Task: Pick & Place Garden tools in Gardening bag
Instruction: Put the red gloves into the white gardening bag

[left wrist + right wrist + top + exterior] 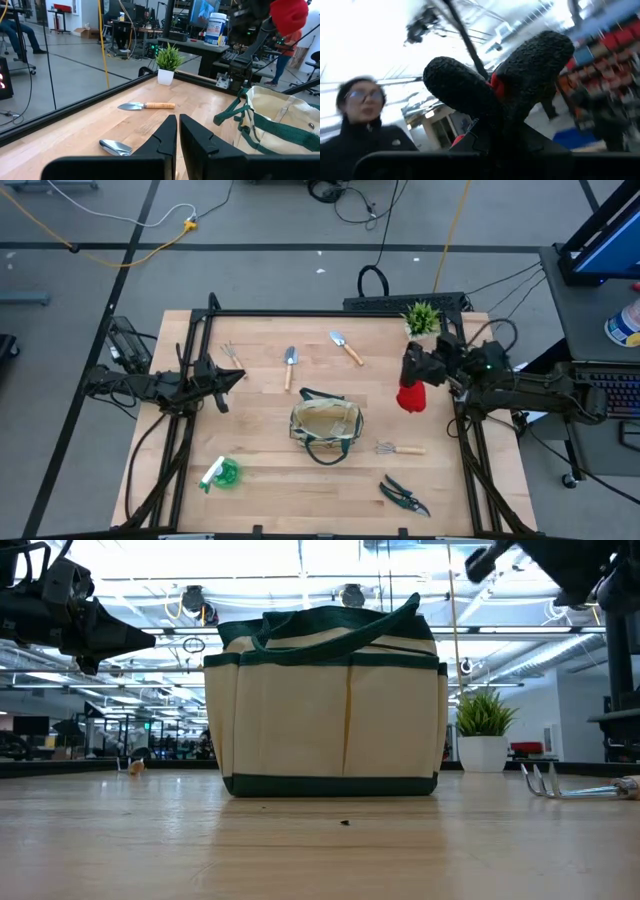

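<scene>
The khaki gardening bag (325,425) with green trim stands upright mid-table, mouth open. My right gripper (412,373) hovers right of it, shut on a red-and-black item (412,398). Lying flat on the table are a fork (232,353), two trowels (290,365) (347,347), a small rake (400,448), dark shears (405,495) and a green-and-white item (220,473). My left gripper (236,377) waits shut and level at the table's left, touching nothing. My right gripper (487,137) pinches the red-and-black item between its two fingers. Two black rough-surfaced lobes (462,87) stick out past the fingertips with red (498,86) between them. The item is lifted clear of the table, and its red part (411,402) hangs beside the gripper.
A potted green plant (422,318) stands at the far right corner, close behind my right arm. A black frame rail (330,313) runs along the table's far edge. A person (365,125) shows beyond the table in the right wrist view.
</scene>
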Motion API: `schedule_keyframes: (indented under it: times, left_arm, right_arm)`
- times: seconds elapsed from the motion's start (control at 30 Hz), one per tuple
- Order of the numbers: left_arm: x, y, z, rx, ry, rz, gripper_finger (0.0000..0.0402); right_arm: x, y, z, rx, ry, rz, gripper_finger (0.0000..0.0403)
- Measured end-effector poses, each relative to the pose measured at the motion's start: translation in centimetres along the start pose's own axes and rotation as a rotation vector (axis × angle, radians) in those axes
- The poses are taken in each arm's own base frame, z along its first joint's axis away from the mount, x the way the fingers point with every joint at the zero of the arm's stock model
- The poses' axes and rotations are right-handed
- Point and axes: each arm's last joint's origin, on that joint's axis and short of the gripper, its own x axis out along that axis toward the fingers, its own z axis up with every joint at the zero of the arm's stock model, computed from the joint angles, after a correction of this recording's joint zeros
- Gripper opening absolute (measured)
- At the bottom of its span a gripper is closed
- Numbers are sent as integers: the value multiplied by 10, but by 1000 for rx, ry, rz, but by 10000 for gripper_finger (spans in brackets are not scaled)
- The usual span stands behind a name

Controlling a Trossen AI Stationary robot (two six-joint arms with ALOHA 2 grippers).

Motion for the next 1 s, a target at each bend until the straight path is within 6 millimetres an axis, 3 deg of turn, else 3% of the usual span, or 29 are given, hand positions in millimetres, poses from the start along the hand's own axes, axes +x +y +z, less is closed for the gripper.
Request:
schedule_keyframes:
  times: [0.53,0.73,1.0]
  left_arm:
    - [0,0,0,1,0,0,24]
    - [0,0,0,4,0,0,24]
    - [0,0,0,7,0,0,24]
  right_arm:
    - [10,23,-3,-683,-94,191,24]
    - [12,25,-5,-785,-105,209,24]
    - [12,25,-6,-795,-102,201,23]
